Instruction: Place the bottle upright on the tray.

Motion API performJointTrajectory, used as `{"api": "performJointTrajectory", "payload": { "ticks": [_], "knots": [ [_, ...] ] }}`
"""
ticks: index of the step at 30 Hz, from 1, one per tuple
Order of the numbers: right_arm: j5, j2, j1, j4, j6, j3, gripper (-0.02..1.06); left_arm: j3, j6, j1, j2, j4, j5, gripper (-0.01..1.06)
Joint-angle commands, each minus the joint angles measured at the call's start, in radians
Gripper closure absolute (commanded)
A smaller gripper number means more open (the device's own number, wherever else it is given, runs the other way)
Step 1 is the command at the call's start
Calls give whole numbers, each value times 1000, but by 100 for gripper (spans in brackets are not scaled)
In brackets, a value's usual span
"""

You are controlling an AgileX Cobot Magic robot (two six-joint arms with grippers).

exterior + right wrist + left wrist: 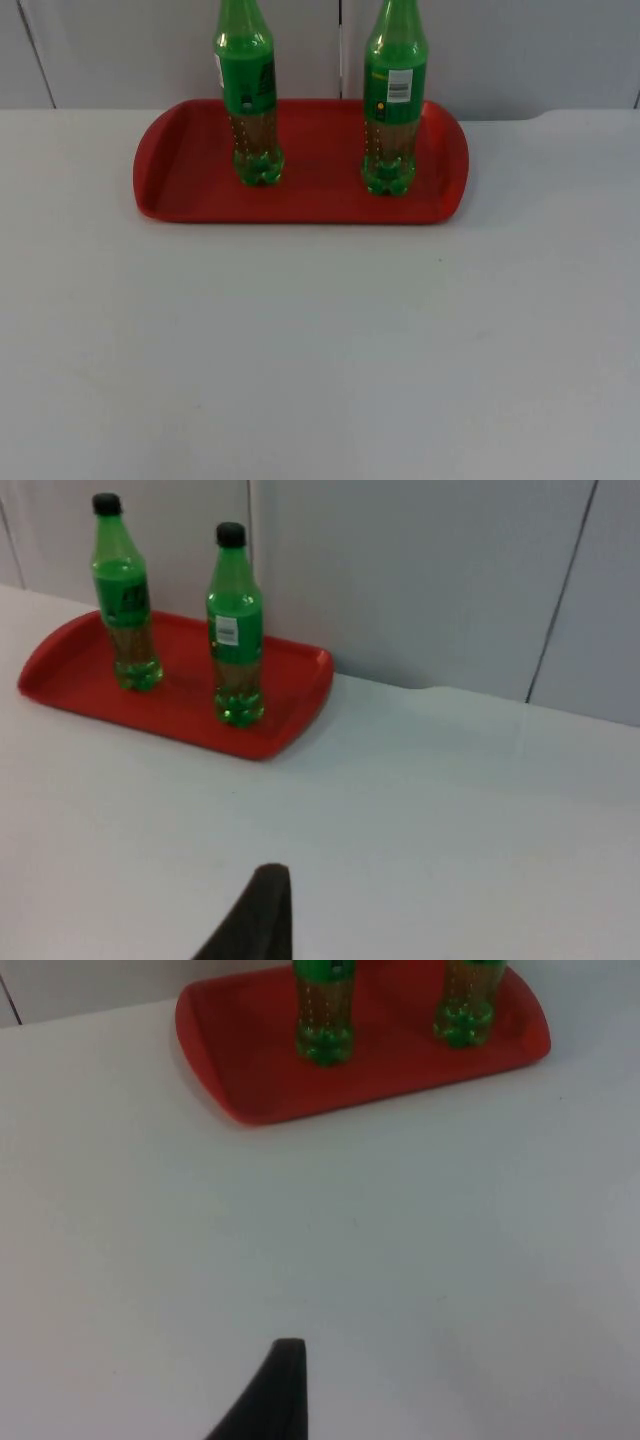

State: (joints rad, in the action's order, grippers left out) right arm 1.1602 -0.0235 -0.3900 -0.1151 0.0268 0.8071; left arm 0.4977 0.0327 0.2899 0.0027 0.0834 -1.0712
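Observation:
Two green plastic bottles stand upright on a red tray [310, 205] at the table's far side, against the grey wall. The left bottle [250, 110] has a dark label, the right bottle [395, 110] a white barcode label. Both have black caps in the right wrist view, where the dark-label bottle [122, 600] and the barcode bottle [235, 630] stand apart on the tray [180, 710]. My left gripper [270, 1400] hangs over bare table well short of the tray [380, 1090]. My right gripper [255, 920] is back from the tray too, off its right end. Neither touches a bottle.
The white table top [320, 350] stretches wide in front of the tray and on both sides of it. The grey partition wall [520, 50] rises right behind the tray's back rim.

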Motion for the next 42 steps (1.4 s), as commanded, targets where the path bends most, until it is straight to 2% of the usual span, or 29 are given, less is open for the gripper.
{"api": "performJointTrajectory", "payload": {
  "ticks": [1, 8, 10, 12, 16, 22, 29, 42],
  "knots": [
    [28, 24, -4, 37, 19, -2, -1, -4, -3, 7, -3, 0, -1, 0],
    [46, 24, -4, 74, -16, -47, -1, -4, -3, 7, -3, 2, -1, 0],
    [16, 24, -4, 93, -27, -103, -1, -4, -3, 7, -3, 2, -1, 0],
    [-63, 24, -4, 91, -50, -171, -1, -4, -3, 7, -3, 2, -1, 0],
    [-107, 24, -4, 67, -91, -231, -1, -4, -3, 7, -3, 2, -1, 0],
    [-77, 24, -4, 21, -170, -291, -1, -4, -3, -3, -3, 0, -1, 0],
    [-77, 24, -4, 21, -172, -291, -1, -4, -3, -12, -3, 0, -1, 0],
    [-77, 24, -4, 21, -165, -291, -1, -4, -3, -207, -3, -2, -1, 0]
  ]
}}
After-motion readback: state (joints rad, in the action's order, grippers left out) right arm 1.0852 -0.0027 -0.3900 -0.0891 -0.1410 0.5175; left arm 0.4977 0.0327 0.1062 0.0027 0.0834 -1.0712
